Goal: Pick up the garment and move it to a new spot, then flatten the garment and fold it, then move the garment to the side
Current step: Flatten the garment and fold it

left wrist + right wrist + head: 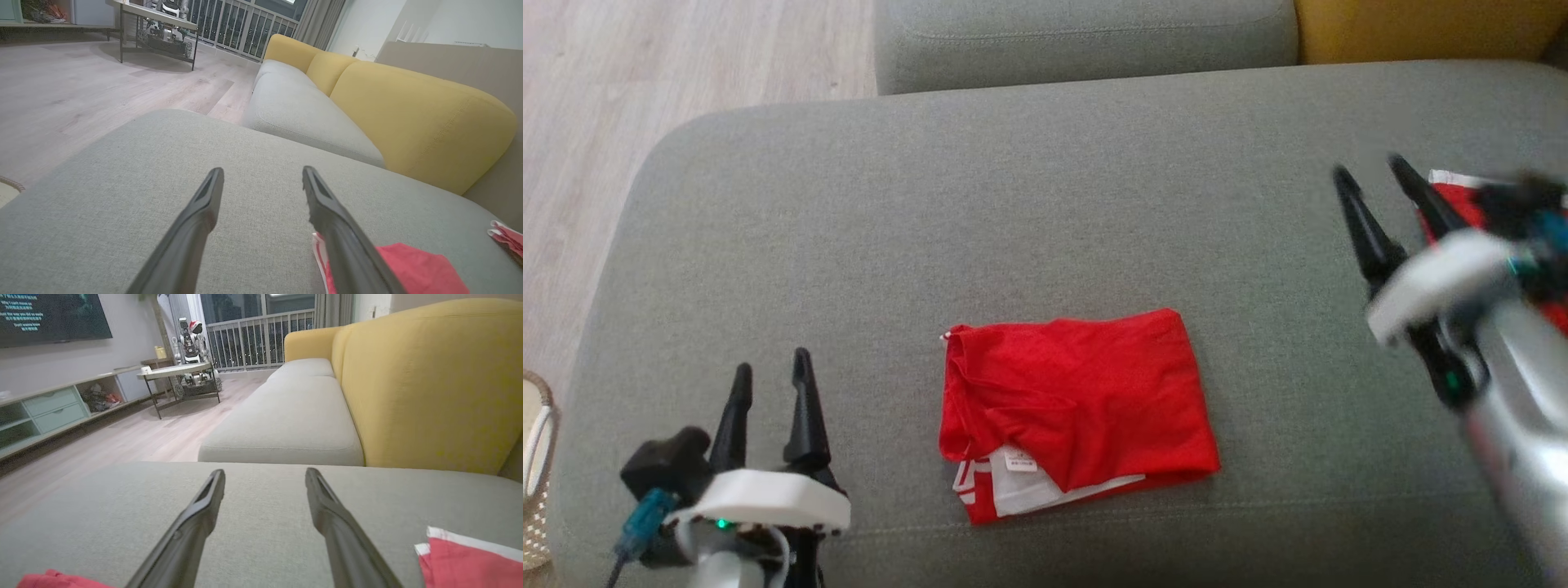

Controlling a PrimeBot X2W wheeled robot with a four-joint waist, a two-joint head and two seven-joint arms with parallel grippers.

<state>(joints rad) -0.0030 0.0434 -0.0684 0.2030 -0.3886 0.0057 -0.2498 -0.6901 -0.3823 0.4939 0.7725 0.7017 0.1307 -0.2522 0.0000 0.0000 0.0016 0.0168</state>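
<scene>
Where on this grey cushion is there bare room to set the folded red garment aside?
Bare fabric runs across the cushion beyond the folded red garment, and between it and the left gripper. The right edge is crowded: the right gripper hovers by a second red garment.

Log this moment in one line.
red garment: folded, on sofa cushion | left gripper: open, empty | right gripper: open, empty

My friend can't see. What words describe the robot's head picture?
A folded red garment lies in the middle of a grey sofa cushion. The open left gripper sits at lower left and the open, blurred right gripper at right, neither touching it. Another red and white cloth peeks from behind the right gripper.
</scene>
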